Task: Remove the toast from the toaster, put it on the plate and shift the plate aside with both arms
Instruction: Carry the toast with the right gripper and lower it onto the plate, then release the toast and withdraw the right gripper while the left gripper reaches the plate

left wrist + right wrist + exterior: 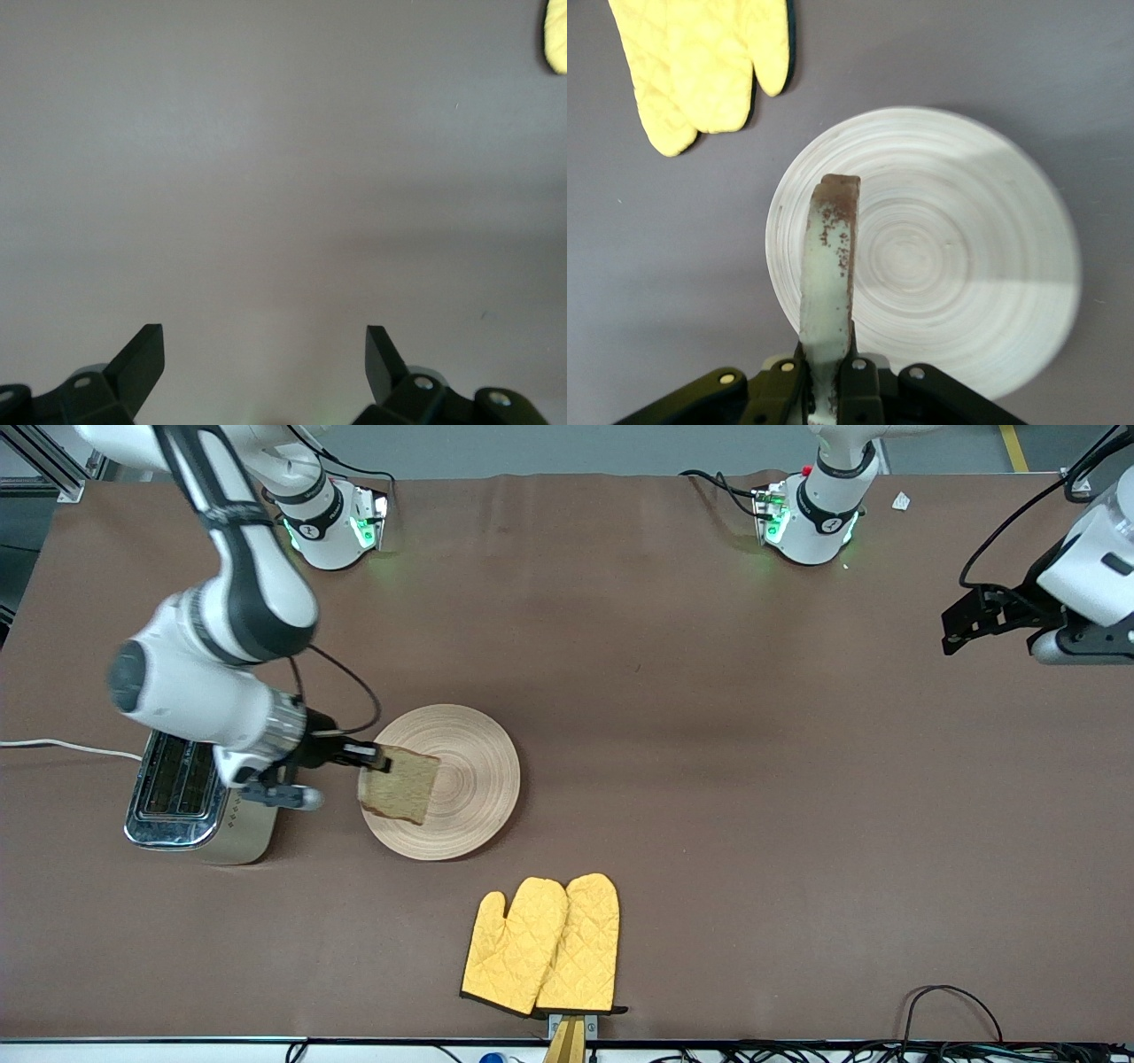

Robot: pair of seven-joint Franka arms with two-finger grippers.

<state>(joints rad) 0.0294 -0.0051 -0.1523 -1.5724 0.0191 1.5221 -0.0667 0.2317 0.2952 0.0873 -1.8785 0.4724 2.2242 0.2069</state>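
Over one plate (pixel 461 797), right gripper (pixel 376 759) jaws clamp one toast (pixel 403 786); left gripper (pixel 264 354) waits, jaws wide.

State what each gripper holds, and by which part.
The right gripper grips the toast by one crust edge, over the plate. The left gripper holds nothing.

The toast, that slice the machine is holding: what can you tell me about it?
The toast is one squarish slice of brown, grainy bread with a darker crust. The right gripper is shut on one edge of it and holds it in the air over the round wooden plate, at the part of the plate toward the toaster. In the right wrist view it shows edge-on, a thin slab between the fingers. Nothing but the gripper appears to touch it; it does not look set down yet.
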